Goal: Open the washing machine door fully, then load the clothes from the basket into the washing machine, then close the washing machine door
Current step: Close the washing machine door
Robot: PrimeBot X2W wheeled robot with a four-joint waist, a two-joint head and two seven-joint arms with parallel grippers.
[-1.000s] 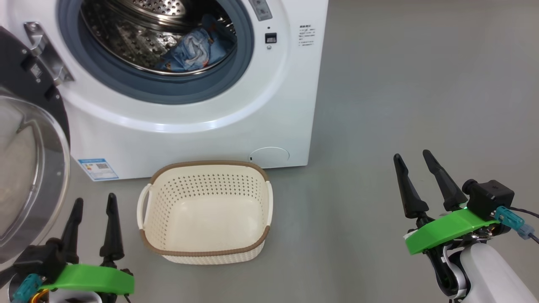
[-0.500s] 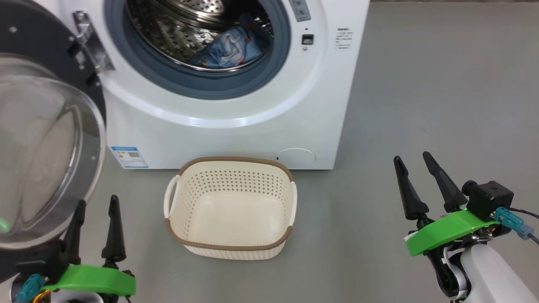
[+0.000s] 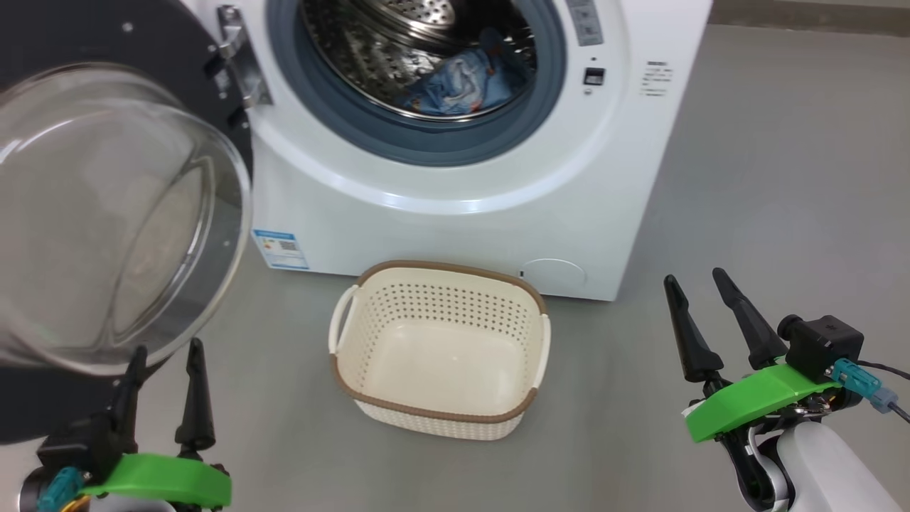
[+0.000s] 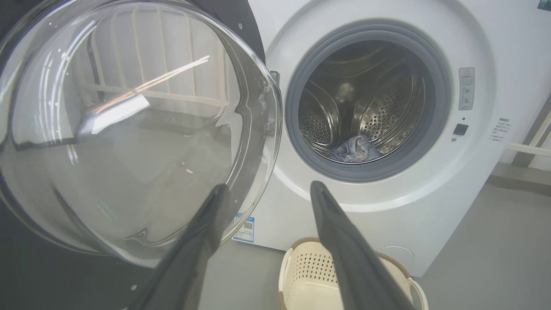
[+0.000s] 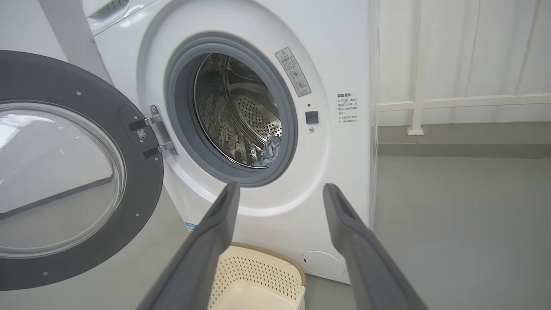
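cream perforated plastic, the basket (image 3: pixel 434 419) stands mouth-up on the grey floor (image 3: pixel 746 178) just before the washing machine (image 3: pixel 462 227), long axis running left to right across the machine's front. the washing machine door (image 3: pixel 121 213) hangs swung out on its hinge at the robot's left, glass bowl bulging toward the robot, and the clothes (image 3: pixel 462 82) lie bunched low in the steel drum (image 3: pixel 370 43). left gripper (image 3: pixel 166 346) and right gripper (image 3: pixel 693 276) both stand spread wide, holding nothing, fingers pointing toward the machine, well apart on either side of the basket.
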